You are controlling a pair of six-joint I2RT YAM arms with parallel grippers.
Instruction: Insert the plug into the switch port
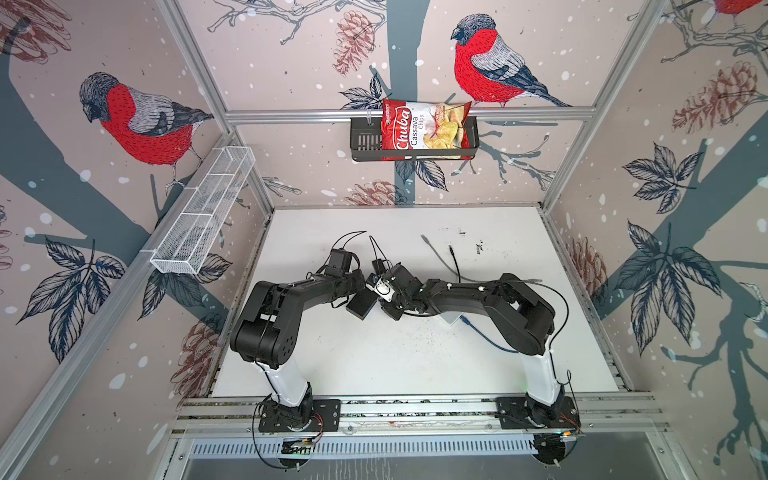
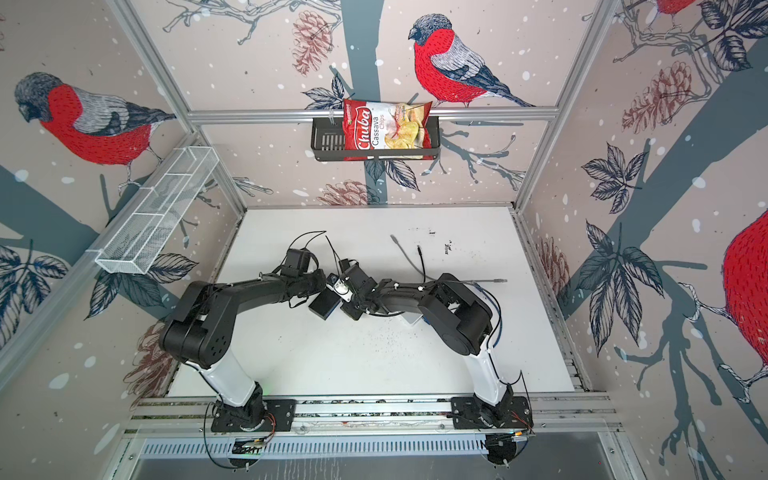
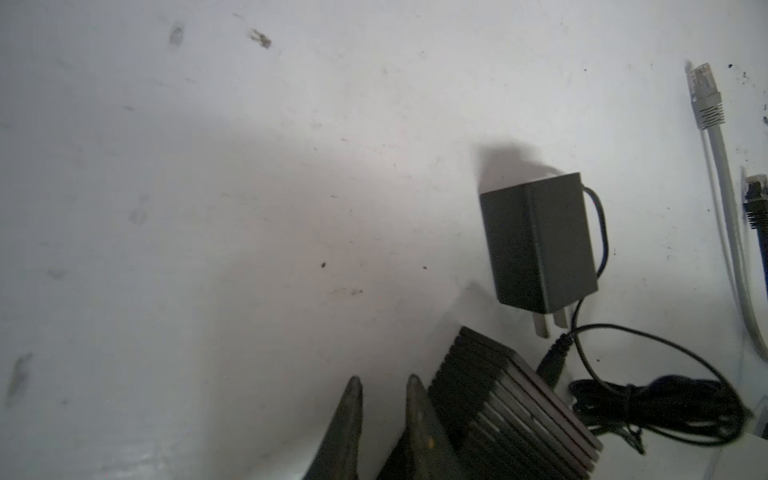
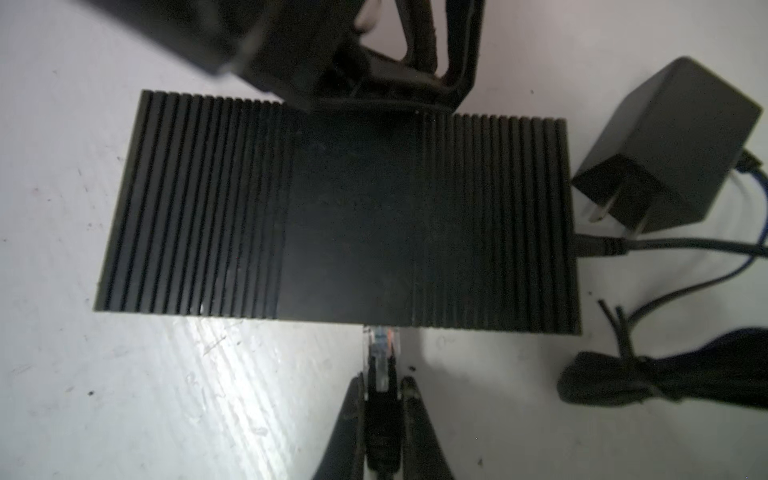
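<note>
- The right gripper (image 4: 382, 386) is clenched on the plug (image 4: 380, 353). The plug's clear tip meets the switch (image 4: 332, 208) edge, and how far it has entered cannot be told.
- The left gripper (image 3: 384, 399) has its 2 fingers a narrow gap apart with nothing between them, just beside the switch's corner.
- In both top views the switch lies mid-table (image 1: 374, 365), with the arms reaching in from 9 and 3 o'clock.

Table (image 1: 374, 365): one. Switch (image 4: 340, 208): one. Adapter (image 4: 673, 149): one. Network cables: three: gray cable (image 1: 432, 249), black cable (image 1: 455, 262), blue cable (image 1: 488, 338). Baskets: two: white basket (image 1: 203, 216), black basket (image 1: 363, 141). Chips bag (image 1: 424, 129): one. Arms: two, left arm (image 1: 291, 295) and right arm (image 1: 478, 291).
</note>
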